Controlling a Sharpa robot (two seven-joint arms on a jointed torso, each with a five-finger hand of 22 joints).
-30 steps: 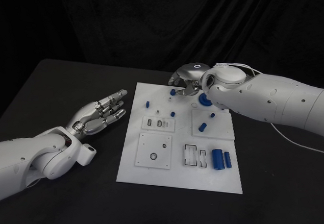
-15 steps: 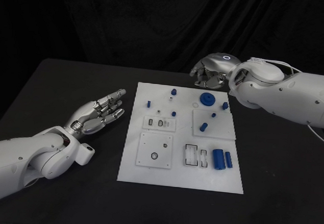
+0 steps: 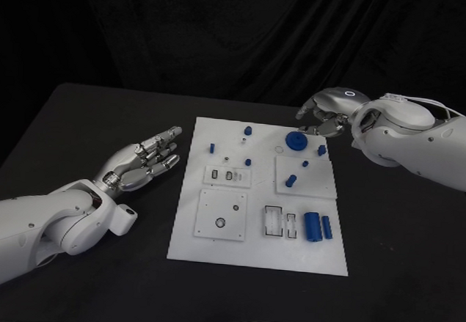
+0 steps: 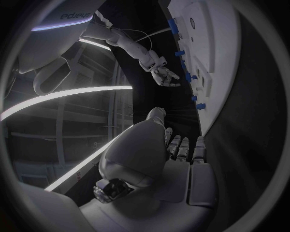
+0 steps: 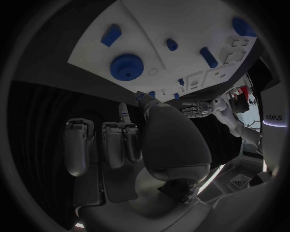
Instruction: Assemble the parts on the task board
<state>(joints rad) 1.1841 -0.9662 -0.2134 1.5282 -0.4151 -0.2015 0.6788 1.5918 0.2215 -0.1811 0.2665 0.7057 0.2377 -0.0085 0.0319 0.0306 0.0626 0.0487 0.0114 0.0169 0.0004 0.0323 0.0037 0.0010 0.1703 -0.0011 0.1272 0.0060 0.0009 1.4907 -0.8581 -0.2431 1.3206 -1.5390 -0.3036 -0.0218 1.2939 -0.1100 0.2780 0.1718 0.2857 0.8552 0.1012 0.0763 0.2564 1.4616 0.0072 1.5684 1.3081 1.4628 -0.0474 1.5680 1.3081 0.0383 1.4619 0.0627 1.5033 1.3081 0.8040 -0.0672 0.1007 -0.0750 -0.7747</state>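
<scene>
**Hands off the board, parts lying in place**

Task board (image 3: 257, 256) is lying in the middle of the black table (image 3: 76, 122), long side running from near to far. Blue parts are sitting across it: a round gear (image 3: 296, 140) near the far right corner, a small peg (image 3: 249, 130) to its left at the far edge, another small piece (image 3: 322, 149) just right of the gear, and a short cylinder (image 3: 291, 181) nearer the middle. Two longer blue cylinders (image 3: 314, 228) are lying side by side in the near right area, beside white rectangular inserts (image 3: 275, 223).

Right hand (image 3: 322, 119) is hovering just beyond the board's far right corner, fingers curled inward and grasping nothing that can be seen; the wrist view is showing its fingers (image 5: 113, 143) side by side, with the gear (image 5: 126, 66) on the board apart from them.

Left hand (image 3: 145, 161) is resting over the table to the left of the board, apart from it, fingers extended, slightly spread and released, holding nothing.
</scene>
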